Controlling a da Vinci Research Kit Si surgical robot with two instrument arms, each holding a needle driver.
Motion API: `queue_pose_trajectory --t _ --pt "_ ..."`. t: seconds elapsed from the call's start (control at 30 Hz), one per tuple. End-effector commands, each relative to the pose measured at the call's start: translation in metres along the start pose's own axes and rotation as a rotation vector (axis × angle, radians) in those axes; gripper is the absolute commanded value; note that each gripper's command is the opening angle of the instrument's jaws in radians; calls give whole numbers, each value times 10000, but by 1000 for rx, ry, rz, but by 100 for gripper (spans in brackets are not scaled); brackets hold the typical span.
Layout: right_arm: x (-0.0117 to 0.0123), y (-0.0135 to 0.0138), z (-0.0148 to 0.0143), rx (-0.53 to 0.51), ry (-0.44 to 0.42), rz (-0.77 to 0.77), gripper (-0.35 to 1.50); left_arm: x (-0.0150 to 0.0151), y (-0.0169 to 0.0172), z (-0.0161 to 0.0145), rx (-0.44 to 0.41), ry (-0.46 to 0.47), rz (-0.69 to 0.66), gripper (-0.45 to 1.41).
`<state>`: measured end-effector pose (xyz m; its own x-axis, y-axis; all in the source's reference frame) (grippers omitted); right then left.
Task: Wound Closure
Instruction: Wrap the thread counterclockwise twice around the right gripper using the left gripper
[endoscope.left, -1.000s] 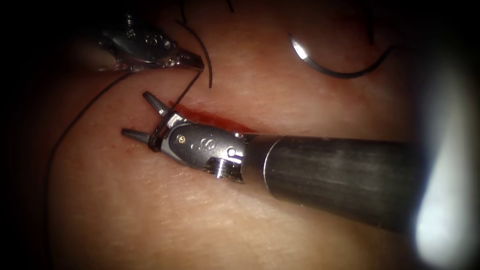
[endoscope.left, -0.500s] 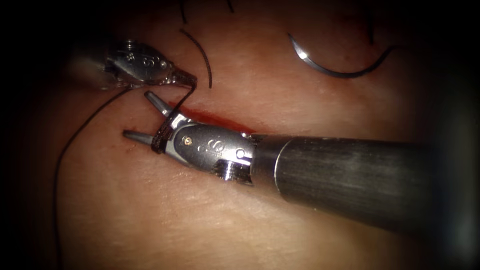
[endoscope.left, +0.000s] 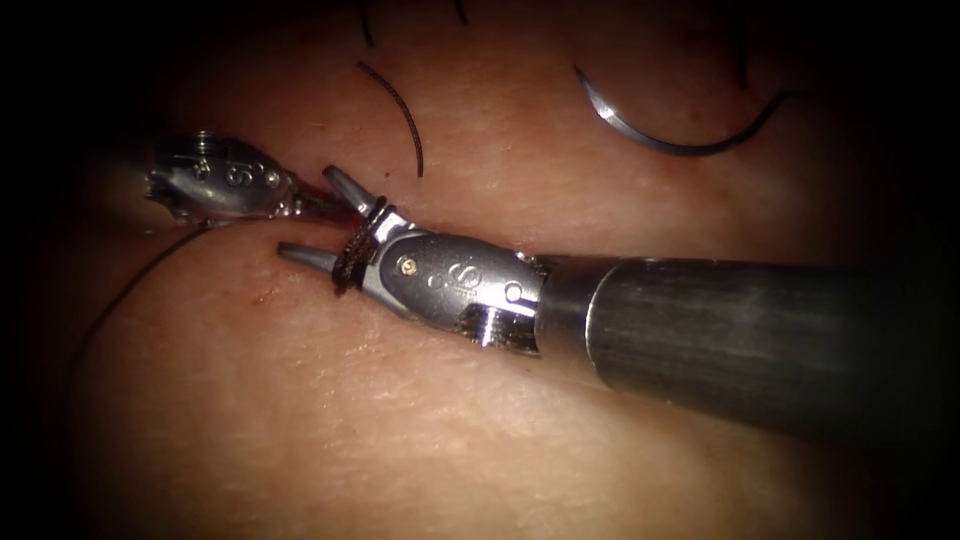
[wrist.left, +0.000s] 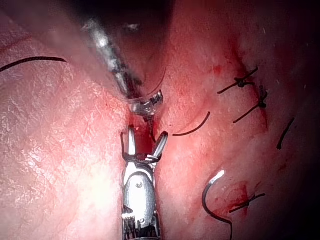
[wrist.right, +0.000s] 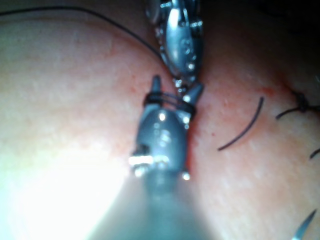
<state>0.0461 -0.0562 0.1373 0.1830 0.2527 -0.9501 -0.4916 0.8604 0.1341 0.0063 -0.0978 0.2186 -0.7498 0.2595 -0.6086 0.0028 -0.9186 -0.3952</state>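
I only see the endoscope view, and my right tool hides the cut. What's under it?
Observer: Left wrist view: the cut shows red between the right tool's open, empty jaws, with thread coiled round them.
Operator: Any stitches finished?
Observer: Three knotted stitches cross the tissue near the needle, which lies loose on the surface, unheld.
Operator: And the left tool?
Observer: The left tool is shut on thread running to the coils round the right tool's jaws.
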Motion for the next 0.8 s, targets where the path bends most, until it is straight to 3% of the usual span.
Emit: queue_pose_trajectory --t 0.03,0.6,0.8 --pt "-7 1 3 -23 -1 2 115 -3 9 8 7 9 2 -45" --pt "-25 31 -17 -201 -64 222 103 -13 29 -5 63 53 8 -45" --pt "-29 39 -16 -243 -65 233 101 -10 28 0 76 61 4 -45"
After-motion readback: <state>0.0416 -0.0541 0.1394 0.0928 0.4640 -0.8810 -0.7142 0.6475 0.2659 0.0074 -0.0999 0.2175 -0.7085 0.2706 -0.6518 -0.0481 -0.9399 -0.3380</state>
